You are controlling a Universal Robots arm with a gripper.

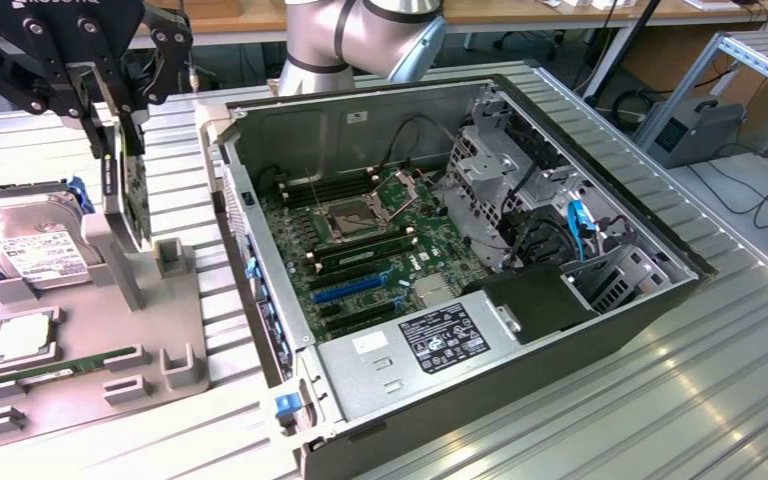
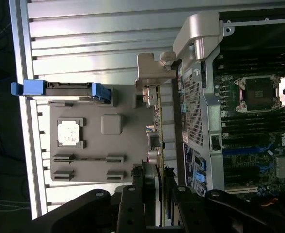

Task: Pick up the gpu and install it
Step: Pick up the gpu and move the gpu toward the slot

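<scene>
My tool (image 1: 117, 150) hangs over the far end of the grey tray (image 1: 157, 330), at the exterior view's left, clenched on the gpu (image 1: 128, 195). The card stands upright on edge between my fingers (image 1: 95, 135), its black body hanging below them. Its lower edge comes down to the tray's tall post (image 1: 120, 270); I cannot tell whether it sits in the post or has cleared it.

In the wrist view I look along the card: my tool (image 2: 157, 187) has a finger on each face of the gpu (image 2: 158, 121), and the pale bracket (image 2: 152, 73) sits at the end away from me. The card lies just beside the case (image 2: 200, 29), between it and the bare part of the tray (image 2: 128, 155).

On the tray, the hard drive (image 1: 31, 245) leans in its blue-edged cradle beside the gpu. Nearer the camera a processor (image 1: 21, 340) lies flat in its pocket, and the green memory stick (image 1: 71, 365) rests in its clips.

The case (image 1: 651, 250) lies open on the ribbed worktop (image 1: 624, 400), at the exterior view's right of the tray, its motherboard (image 1: 357, 250) facing up. My arm (image 1: 357, 30) stands behind the case.
</scene>
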